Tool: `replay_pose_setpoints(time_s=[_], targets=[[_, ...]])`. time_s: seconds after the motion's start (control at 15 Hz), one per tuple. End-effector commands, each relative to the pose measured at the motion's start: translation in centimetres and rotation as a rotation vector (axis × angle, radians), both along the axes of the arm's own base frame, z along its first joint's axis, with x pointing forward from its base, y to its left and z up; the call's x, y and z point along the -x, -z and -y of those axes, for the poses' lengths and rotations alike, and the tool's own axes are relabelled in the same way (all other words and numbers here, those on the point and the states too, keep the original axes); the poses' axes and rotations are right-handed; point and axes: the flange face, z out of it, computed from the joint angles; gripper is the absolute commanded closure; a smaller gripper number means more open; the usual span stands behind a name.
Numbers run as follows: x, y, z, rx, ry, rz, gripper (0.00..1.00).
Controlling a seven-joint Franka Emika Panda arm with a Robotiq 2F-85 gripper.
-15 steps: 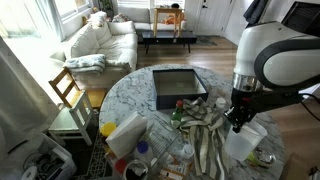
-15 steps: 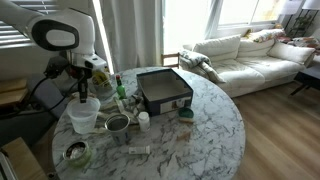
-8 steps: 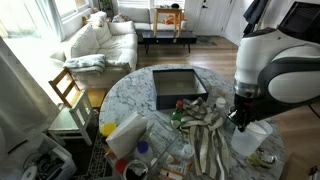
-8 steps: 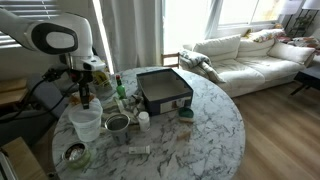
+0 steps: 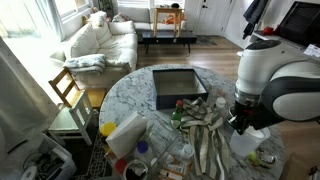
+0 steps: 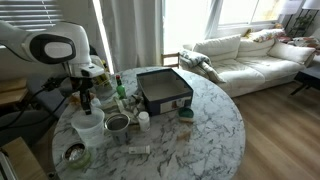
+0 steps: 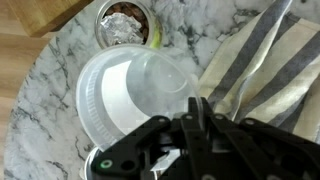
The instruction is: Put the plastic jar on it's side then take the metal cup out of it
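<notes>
- Surface: round marble-pattern table [image 5: 125, 95], cluttered, seen in both exterior views [image 6: 205, 140]. Black tray [image 5: 178, 88] sits near the middle [image 6: 163, 90].
- Room: living room with a wood floor [image 6: 285, 120], a light sofa [image 5: 100, 40] under bright windows [image 6: 245, 55], and a wooden chair [image 5: 66, 88] at the table edge.
- Other clutter: white jug [image 5: 125, 133] with yellow parts lies on the side away from the arm. Striped cloth [image 5: 205, 140] spreads between the tray and the jar [image 7: 260, 60].
- The plastic jar [image 5: 247, 142] is at the table edge on the arm's side, right under the gripper [image 5: 240, 122]. It is just beside the cloth, with a foil dish [image 7: 125, 22] near it [image 6: 75, 154].
- Jar axis: roughly vertical, mouth up, not on its side [image 6: 88, 126]. In the wrist view [image 7: 125, 95] the wide mouth ring faces the camera. The smaller base circle sits offset up and to the right, so the jar leans a bit off the camera axis.
- Gripper [image 6: 84, 100] comes down from above onto the jar's rim. In the wrist view [image 7: 197, 110] the fingers are drawn close together with the rim wall between them, pinching it by the look of it.
- The metal cup: can't make it out inside the jar in any view.
</notes>
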Motion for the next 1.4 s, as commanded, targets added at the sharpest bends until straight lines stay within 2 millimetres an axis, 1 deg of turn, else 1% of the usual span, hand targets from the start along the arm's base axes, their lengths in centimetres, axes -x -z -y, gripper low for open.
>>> replay_pose_setpoints(time_s=[0.0, 0.4, 0.73, 1.0, 1.13, 1.2, 1.27, 1.33], targets=[[0.9, 0.9, 0.4, 0.049, 0.0, -0.012, 0.99], [0.7, 2.5, -0.6, 0.059, -0.023, 0.012, 0.99], [-0.6, 3.8, -2.2, 0.029, -0.051, 0.077, 0.99], [-1.4, 3.9, -3.4, -0.003, -0.044, 0.144, 0.99], [-1.7, 3.6, -3.6, -0.005, -0.047, 0.171, 0.99], [-1.7, 3.4, -3.3, 0.008, -0.041, 0.172, 0.99], [-1.8, 3.1, -2.9, 0.01, -0.033, 0.166, 0.7], [-1.8, 2.3, -2.2, 0.01, -0.022, 0.159, 0.69]])
